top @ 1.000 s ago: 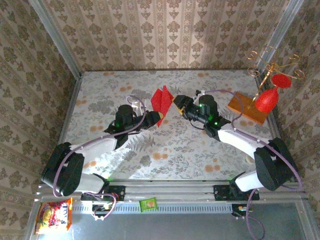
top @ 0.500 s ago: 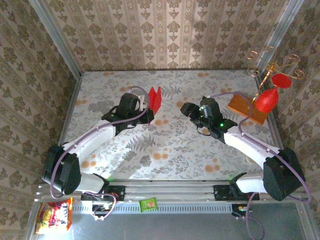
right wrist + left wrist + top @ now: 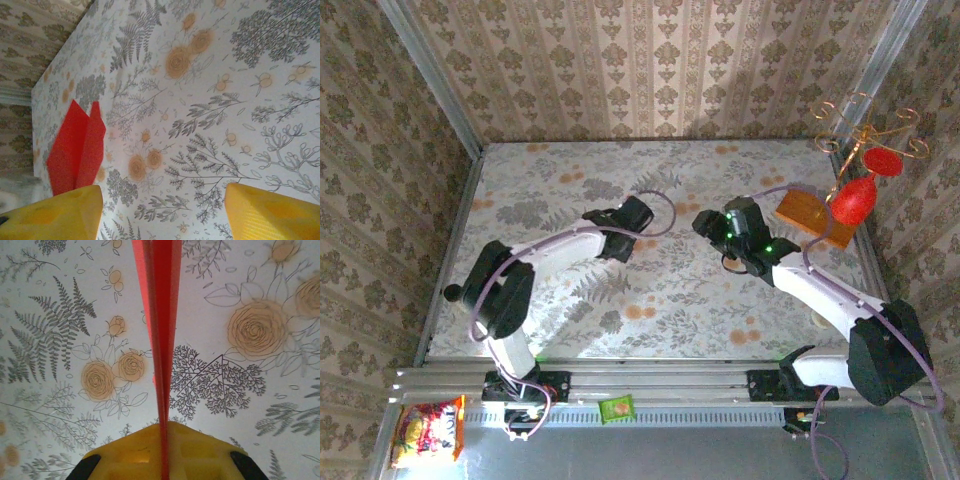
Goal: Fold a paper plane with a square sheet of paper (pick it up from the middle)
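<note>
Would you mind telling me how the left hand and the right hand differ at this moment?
The left hand is shut on the folded red paper; the right hand is open and holds nothing. The left hand touches the paper; the right hand is apart from it. Both have yellow fingers.

Top camera sits high behind the arms, looking down on the whole flower-printed worktop (image 3: 670,290). Left wrist camera hovers close, peering past its yellow left claw (image 3: 162,432) along the folded bright red paper sheet (image 3: 159,315), edge-on. Right wrist camera looks slantwise across the worktop, farther back, catching that same sheet side-on.
</note>
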{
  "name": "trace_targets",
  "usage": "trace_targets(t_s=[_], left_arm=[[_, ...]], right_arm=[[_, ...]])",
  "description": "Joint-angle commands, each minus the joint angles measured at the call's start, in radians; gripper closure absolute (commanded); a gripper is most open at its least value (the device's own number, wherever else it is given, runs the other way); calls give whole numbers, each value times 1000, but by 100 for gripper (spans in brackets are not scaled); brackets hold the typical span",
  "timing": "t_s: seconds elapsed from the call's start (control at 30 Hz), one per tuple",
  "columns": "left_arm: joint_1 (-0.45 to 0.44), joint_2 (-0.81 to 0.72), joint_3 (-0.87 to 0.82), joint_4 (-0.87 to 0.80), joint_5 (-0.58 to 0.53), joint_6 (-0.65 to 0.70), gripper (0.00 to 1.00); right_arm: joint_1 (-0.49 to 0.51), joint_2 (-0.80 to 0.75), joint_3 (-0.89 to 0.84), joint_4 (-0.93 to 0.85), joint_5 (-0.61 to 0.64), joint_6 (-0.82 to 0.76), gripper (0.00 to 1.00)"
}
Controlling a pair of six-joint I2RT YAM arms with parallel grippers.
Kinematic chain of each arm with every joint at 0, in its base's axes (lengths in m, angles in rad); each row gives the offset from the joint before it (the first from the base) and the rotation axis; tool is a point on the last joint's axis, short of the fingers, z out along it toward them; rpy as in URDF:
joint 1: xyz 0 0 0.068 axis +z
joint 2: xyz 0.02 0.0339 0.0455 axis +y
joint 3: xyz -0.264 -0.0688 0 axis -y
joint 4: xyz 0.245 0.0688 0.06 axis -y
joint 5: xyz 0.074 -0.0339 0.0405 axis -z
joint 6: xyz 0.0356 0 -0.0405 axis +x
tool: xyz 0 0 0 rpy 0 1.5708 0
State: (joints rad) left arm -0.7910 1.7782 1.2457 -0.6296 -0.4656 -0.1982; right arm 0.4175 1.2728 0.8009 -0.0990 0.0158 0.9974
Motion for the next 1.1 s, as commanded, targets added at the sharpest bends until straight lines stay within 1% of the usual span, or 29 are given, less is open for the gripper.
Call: trace_targets(t_s=[0.0,0.1,0.2,0.27,0.37,0.43,0.57,0.67,0.73,0.8,0.83,0.93,1.07], left_arm=[[-39,54,28,-48,-127,70,90],[-63,85,18,-22,-105,92,87],[-64,103,18,-24,-52,90,80],[-72,103,15,-28,3,94,71],[-82,64,-11,-1,141,94,57],[-83,33,-25,17,186,72,51],[-68,-26,-33,10,227,15,37],[-39,-93,-55,29,311,-19,28],[-10,-137,-85,63,385,-56,27],[33,-162,-121,113,471,-116,27],[57,-167,-138,140,520,-149,29],[123,-142,-167,197,615,-237,36],[163,-73,-141,216,671,-292,44]], right_arm=[[-16,-39,-29,-27,48,7,33],[-30,-52,-40,-34,52,12,34],[-44,-62,-49,-29,34,11,35],[-50,-69,-52,-31,31,15,35],[-58,-75,-53,-37,32,14,35],[-60,-75,-49,-40,32,15,35],[-61,-59,-37,-39,10,9,35],[-62,-39,-26,-41,-7,0,34],[-62,-25,-23,-34,-22,-5,33],[-61,-13,-25,-20,-37,-5,33],[-62,-6,-26,-9,-45,-7,33],[-61,13,-29,15,-75,-13,31],[-60,29,-28,20,-85,-24,24]])
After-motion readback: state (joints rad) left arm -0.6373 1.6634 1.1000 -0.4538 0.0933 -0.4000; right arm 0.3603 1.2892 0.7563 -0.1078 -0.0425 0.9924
